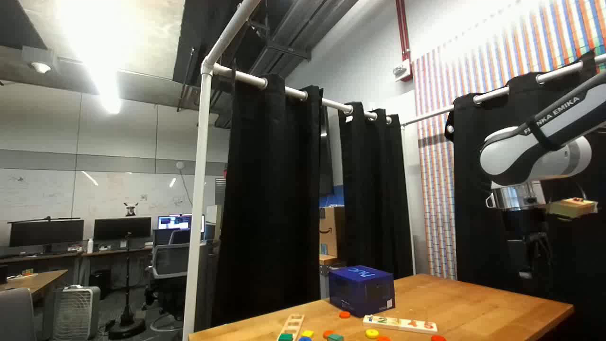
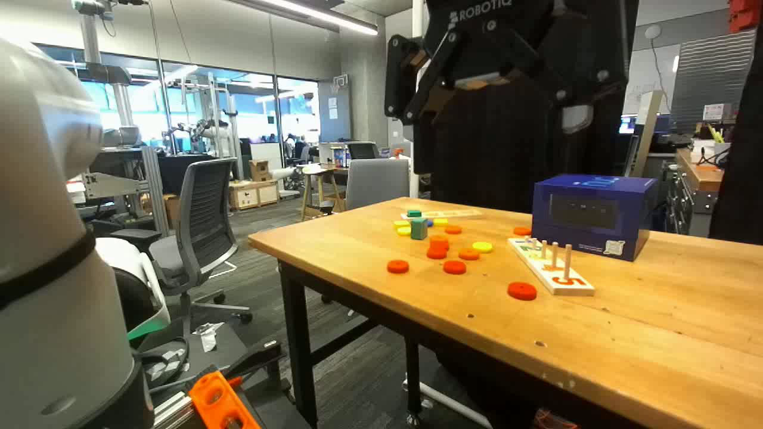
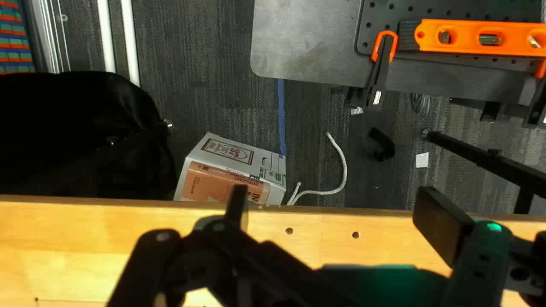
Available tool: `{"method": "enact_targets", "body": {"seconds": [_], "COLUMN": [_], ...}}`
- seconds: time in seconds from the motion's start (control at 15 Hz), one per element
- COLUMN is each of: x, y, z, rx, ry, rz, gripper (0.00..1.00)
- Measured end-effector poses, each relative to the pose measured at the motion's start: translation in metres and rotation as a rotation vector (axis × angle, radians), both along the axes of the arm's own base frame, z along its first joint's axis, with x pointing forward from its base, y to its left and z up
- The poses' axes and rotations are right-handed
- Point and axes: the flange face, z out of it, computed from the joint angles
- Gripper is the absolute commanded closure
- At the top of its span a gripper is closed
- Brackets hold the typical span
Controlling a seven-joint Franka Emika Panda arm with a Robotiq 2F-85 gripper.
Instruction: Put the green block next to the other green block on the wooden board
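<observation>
The gripper (image 3: 335, 209) hangs higher than the blocks and well apart from them, its two fingers standing wide from each other, with only air in the gap. In the wrist view, the edge of the wooden board (image 3: 85, 230) crosses from left to right between the fingers, and dark floor (image 3: 213, 94) lies beyond it. In an exterior view, one green block (image 2: 419, 229) stands directly on the board, in its left part. The other green block (image 2: 413, 213) is a little farther, on the left end of a slotted frame (image 2: 456, 213) close to the far edge. A yellow piece (image 1: 308, 334) and a blue piece (image 1: 306, 339) are seen between both blocks, so the room there is tight. To the left, bare wood goes until the corner. On the near side, orange discs (image 2: 455, 267) are spread, then free wood follows until the near edge. At the right, a numbered peg strip (image 2: 543, 269) lies near the dark blue box (image 2: 590, 217); nearer than these, a broad free surface reaches the edge.
</observation>
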Motion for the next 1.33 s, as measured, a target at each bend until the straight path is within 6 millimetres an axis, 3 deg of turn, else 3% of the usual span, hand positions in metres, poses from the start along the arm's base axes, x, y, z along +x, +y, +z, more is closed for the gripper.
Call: {"method": "enact_targets", "body": {"seconds": [0.73, 1.13, 1.33], "x": [0.001, -0.001, 0.000], "y": [0.004, 0.030, 0.043], "z": [-0.001, -0.001, 0.009], "rx": [0.000, -0.067, -0.096], "ry": [0.002, 0.014, -0.006], "rz": [0.028, 0.265, 0.384], "gripper": [0.00, 0.00, 0.00]}}
